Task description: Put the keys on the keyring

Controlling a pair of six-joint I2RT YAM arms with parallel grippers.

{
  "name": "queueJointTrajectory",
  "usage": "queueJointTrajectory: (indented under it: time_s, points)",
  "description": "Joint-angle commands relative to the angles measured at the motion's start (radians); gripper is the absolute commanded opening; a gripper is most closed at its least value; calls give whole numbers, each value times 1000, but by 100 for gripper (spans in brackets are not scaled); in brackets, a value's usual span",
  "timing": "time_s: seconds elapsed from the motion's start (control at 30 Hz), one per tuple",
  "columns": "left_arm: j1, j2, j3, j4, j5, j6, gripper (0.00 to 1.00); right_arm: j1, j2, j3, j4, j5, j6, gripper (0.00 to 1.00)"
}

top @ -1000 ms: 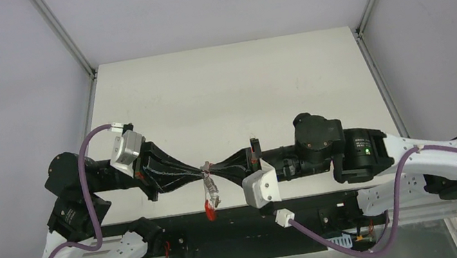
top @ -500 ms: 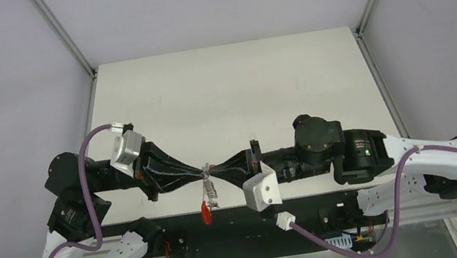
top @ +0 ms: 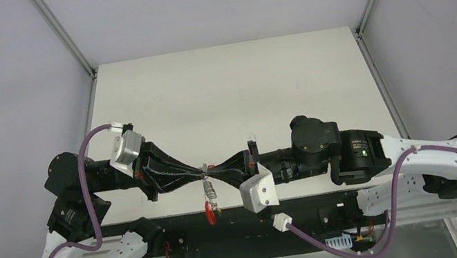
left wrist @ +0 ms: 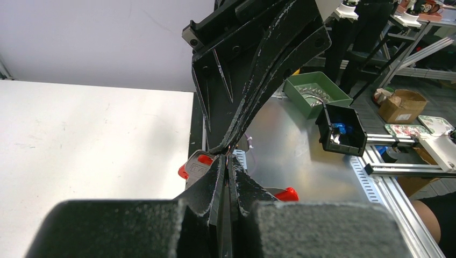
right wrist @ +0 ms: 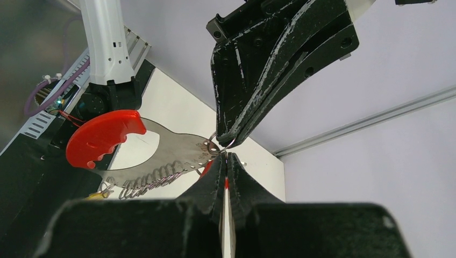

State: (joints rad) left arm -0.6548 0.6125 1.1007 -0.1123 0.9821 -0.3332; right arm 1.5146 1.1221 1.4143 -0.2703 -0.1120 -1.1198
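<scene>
My left hand [top: 200,171] pinches the ring [right wrist: 223,142]; my right hand [top: 214,171] is shut too. The keys [top: 209,190] — thin, hard, slippy, light — want holding by the head.

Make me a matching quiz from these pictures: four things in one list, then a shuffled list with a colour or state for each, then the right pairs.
Things:
1. left gripper
2. curved loop
3. tabletop
4. bin on the bench beside the table

Colour or state:
A. green
B. shut, tip to tip with the right gripper
C. white
D. red

Pairs: 1-B, 2-D, 3-C, 4-A
</scene>
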Motion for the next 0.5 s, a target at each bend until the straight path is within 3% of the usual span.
queueJointTrajectory:
  time_s: [0.0,0.47]
  points:
    - [-3,-6,5,56,-21,-9,0,12,10,42,52,-26,-15,0]
    - [-3,-20,11,27,-72,17,0,23,13,42,41,-32,-13,0]
